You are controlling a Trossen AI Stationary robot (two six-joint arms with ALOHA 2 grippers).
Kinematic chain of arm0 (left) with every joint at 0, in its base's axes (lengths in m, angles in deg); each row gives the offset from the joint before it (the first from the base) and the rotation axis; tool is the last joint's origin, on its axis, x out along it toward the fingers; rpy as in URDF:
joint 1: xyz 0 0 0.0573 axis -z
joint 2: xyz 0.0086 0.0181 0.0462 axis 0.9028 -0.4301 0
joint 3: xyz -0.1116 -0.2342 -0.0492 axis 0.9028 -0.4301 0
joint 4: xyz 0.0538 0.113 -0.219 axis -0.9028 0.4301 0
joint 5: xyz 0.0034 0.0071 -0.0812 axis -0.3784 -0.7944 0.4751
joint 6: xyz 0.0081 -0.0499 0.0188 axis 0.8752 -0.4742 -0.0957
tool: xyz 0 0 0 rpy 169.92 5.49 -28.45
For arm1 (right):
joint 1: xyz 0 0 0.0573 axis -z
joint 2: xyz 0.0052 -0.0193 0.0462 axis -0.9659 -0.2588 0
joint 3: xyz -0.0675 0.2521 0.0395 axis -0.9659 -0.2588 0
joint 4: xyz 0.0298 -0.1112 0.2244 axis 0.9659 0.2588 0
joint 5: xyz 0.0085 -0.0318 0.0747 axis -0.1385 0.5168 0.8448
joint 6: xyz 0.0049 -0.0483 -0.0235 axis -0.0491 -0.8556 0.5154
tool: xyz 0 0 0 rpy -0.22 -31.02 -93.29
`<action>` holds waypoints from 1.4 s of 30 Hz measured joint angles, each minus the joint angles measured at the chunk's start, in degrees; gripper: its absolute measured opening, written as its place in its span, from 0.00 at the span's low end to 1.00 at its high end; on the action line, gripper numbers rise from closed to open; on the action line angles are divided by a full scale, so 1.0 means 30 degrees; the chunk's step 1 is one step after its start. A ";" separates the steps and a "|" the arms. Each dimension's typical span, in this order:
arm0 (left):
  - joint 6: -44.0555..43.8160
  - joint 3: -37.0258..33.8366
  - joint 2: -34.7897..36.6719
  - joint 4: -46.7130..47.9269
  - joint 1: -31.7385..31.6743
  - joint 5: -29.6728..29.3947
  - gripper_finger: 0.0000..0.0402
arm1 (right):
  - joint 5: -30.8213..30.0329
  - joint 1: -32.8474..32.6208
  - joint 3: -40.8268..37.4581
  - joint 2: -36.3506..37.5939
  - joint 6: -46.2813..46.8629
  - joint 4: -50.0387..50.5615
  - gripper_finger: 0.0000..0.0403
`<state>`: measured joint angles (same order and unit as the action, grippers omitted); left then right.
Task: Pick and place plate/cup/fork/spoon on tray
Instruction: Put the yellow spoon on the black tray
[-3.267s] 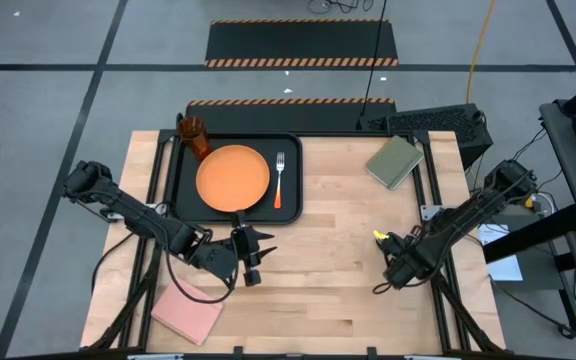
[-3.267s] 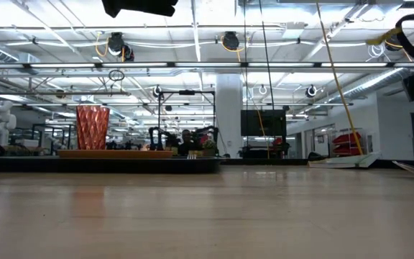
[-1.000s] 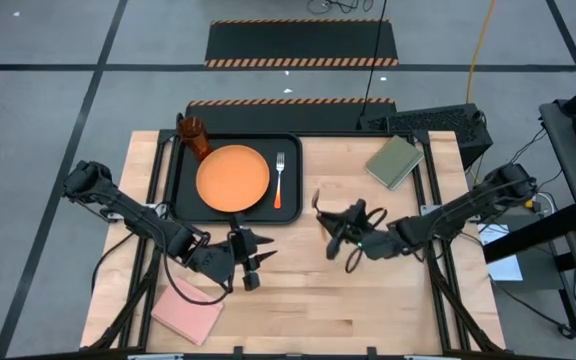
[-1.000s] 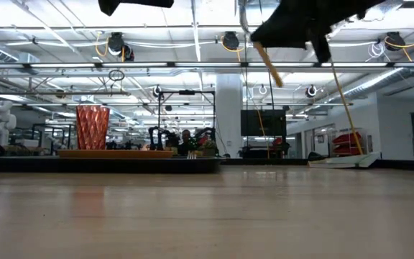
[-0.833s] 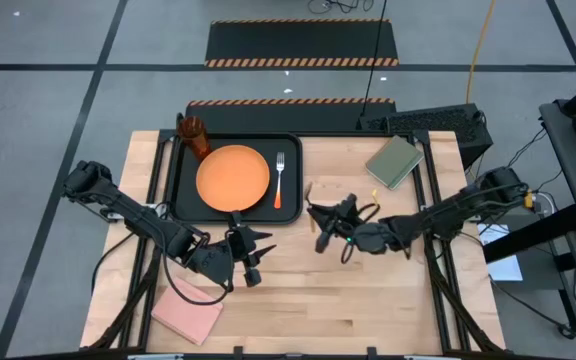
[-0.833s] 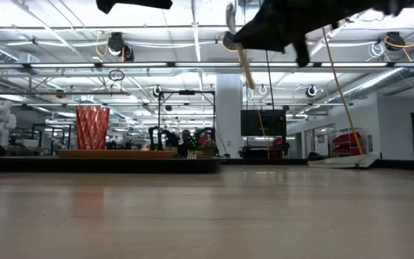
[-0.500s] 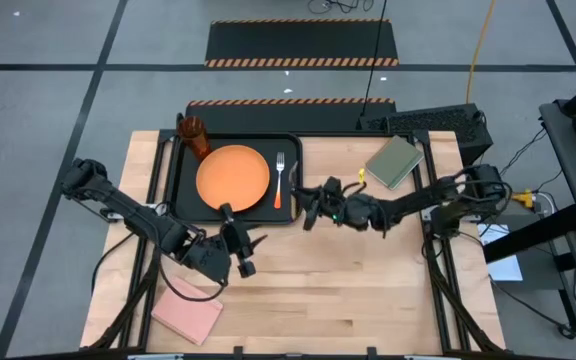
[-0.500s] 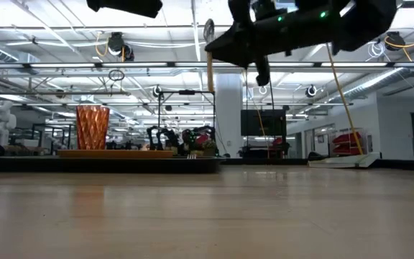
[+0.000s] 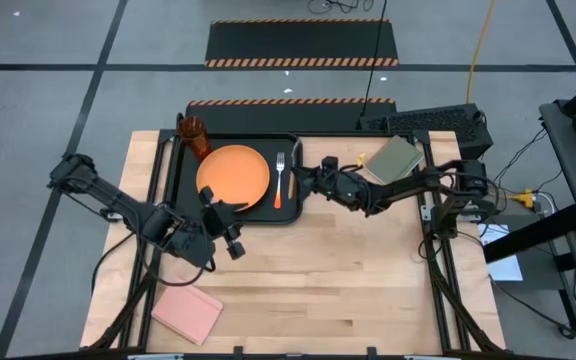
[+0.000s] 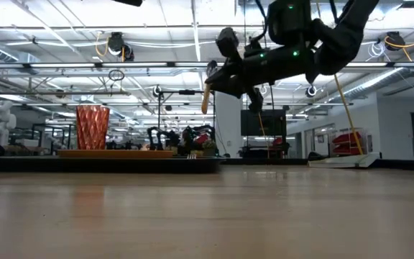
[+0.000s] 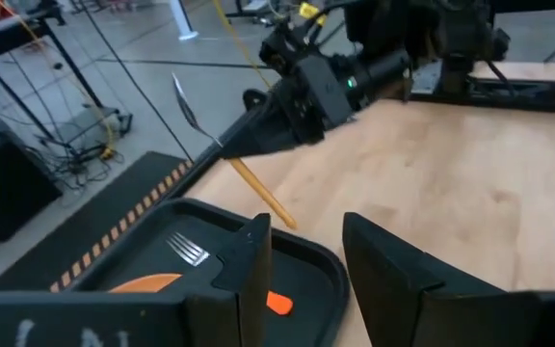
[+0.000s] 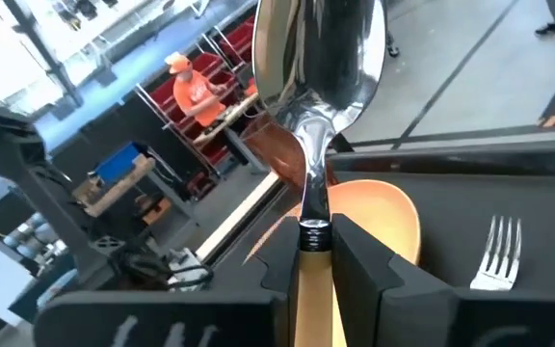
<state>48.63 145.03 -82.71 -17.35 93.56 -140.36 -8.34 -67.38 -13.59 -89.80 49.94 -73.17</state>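
The black tray (image 9: 293, 205) lies at the table's far left. The orange plate (image 9: 233, 178) rests flat in it, the orange cup (image 9: 194, 136) stands upright at its far left corner, and the fork (image 9: 279, 180) lies beside the plate. My right gripper (image 9: 306, 180) is over the tray's right rim, shut on the spoon (image 11: 222, 145). My left gripper (image 9: 226, 228) is open and empty, just near of the tray. My right gripper pinches the spoon's orange-yellow handle (image 12: 314, 275) between its two fingers, right behind the silver neck. The fingers come about level from the table's right. The spoon is lifted clear and tilted, its bowl (image 12: 318, 48) up and the handle's free end (image 11: 276, 217) hanging below the fingers.
An olive-green pad (image 9: 395, 160) lies at the far right and a pink pad (image 9: 186, 312) at the near left corner. A black box (image 9: 428, 122) sits on the floor beyond the far right edge. Bare wood (image 9: 338, 290) lies near of the tray.
My right gripper has gone toward the table's left and far edge with the spoon, from the table's right side to the tray's right rim, and the spoon stays lifted clear. My left gripper has drawn a little toward the left and the tray, still open.
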 joint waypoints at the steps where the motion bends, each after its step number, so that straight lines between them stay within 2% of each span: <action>1: 0.0080 0.0000 0.0052 -0.0034 -0.0079 -0.0019 0.34 | 0.0012 0.0094 0.0242 -0.0182 0.0046 0.0072 0.08; 5: 0.0124 0.0015 0.0030 -0.0044 -0.0414 -0.0036 0.34 | 0.0076 0.0257 0.2292 -0.0811 0.0563 0.2291 0.08; 11: 0.0102 0.0015 0.0038 -0.0049 -0.0583 -0.0005 0.34 | -0.0011 0.0280 0.6715 -0.1615 -0.0581 0.9384 0.08; 15: 0.0097 0.0015 0.0038 -0.0034 -0.0351 0.0061 0.34 | -0.1524 0.0268 0.7864 -0.1901 -0.0292 1.2104 0.08; 20: 0.0117 0.0015 0.0038 -0.0027 -0.0093 0.0068 0.34 | -0.3519 0.0327 0.7429 -0.1889 0.0527 1.2200 0.08; 23: 0.0117 0.0015 0.0038 -0.0022 0.0059 0.0064 0.34 | -0.3935 0.0459 0.6979 -0.1896 0.0723 1.2263 0.08; 33: 0.0131 0.0015 0.0038 -0.0012 0.0125 0.0061 0.34 | -0.3930 0.1081 0.5962 -0.1985 0.2954 1.3611 0.07; 42: 0.0255 0.0007 0.0038 -0.0165 0.0118 0.0044 0.34 | -0.2217 0.1135 0.5962 -0.4471 0.4312 1.1991 0.07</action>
<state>49.39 145.05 -82.59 -17.84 93.91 -140.23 -14.99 -63.98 4.29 -103.21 62.88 -37.20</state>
